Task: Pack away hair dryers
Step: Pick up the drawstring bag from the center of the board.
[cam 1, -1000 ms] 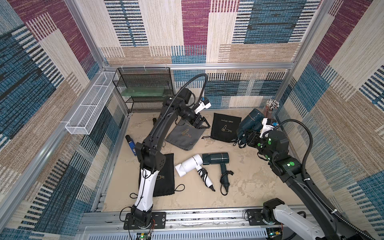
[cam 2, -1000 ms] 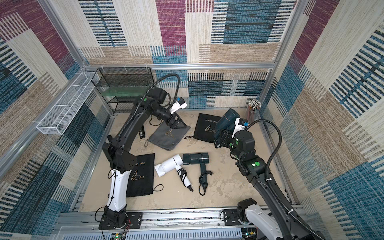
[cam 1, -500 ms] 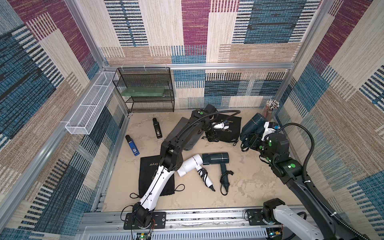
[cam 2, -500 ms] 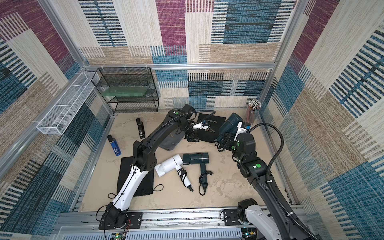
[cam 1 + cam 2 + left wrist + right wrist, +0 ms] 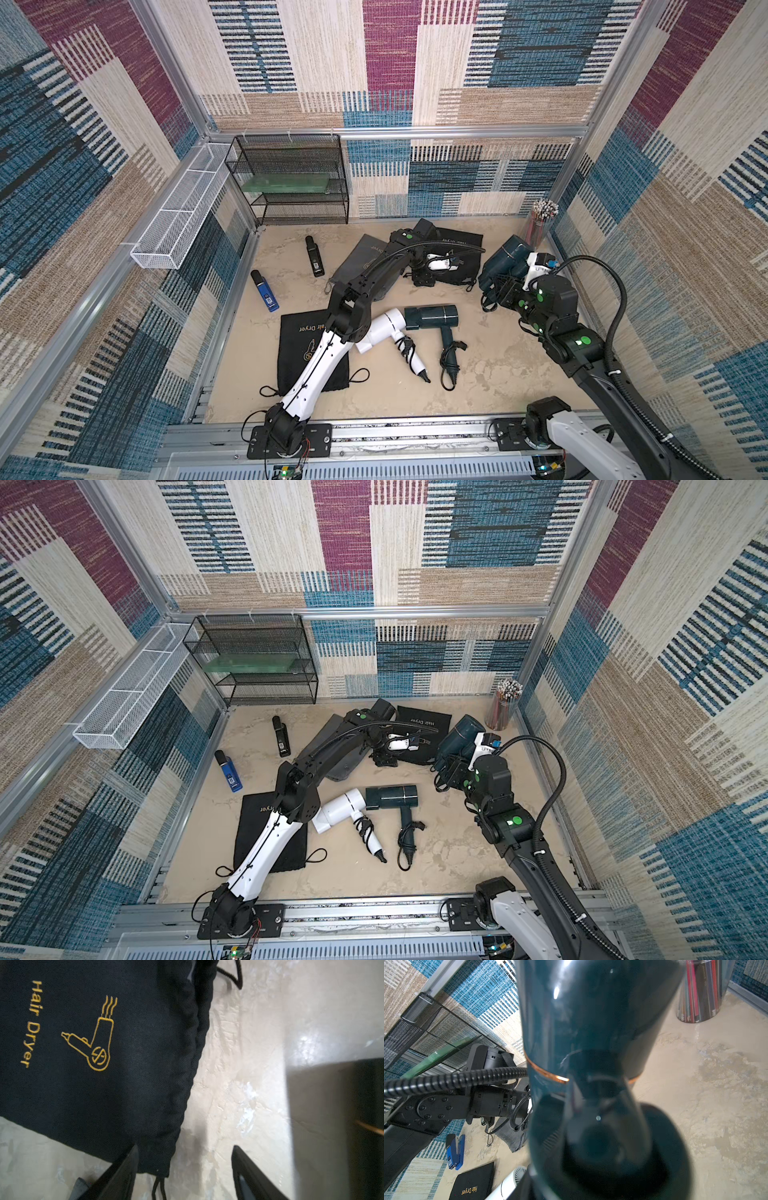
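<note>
My right gripper [image 5: 502,291] is shut on a dark teal hair dryer [image 5: 505,258] at the right rear, holding it off the table; the dryer [image 5: 591,1022] fills the right wrist view and hides the fingers. A white hair dryer [image 5: 384,328] and a second teal hair dryer [image 5: 432,316] lie side by side mid-table with bundled cords. My left gripper [image 5: 185,1148] is open and low over the rear black "Hair Dryer" pouch [image 5: 93,1064]. The pouch's drawstring corner lies between its fingers [image 5: 133,1159]. In both top views the left gripper [image 5: 384,757] sits at that pouch's near edge.
A grey pouch [image 5: 365,257] lies under the left arm and another black pouch [image 5: 299,353] at the front left. A black stick gadget [image 5: 314,262] and a blue one [image 5: 264,291] lie at the left. A wire shelf [image 5: 291,183], a white wire basket [image 5: 178,216] and a pencil cup [image 5: 540,220] line the back.
My left arm swung from the rear over the grey pouch rightward and down to the black pouch, its jaws narrowing slightly. The right arm kept the teal dryer almost still.
</note>
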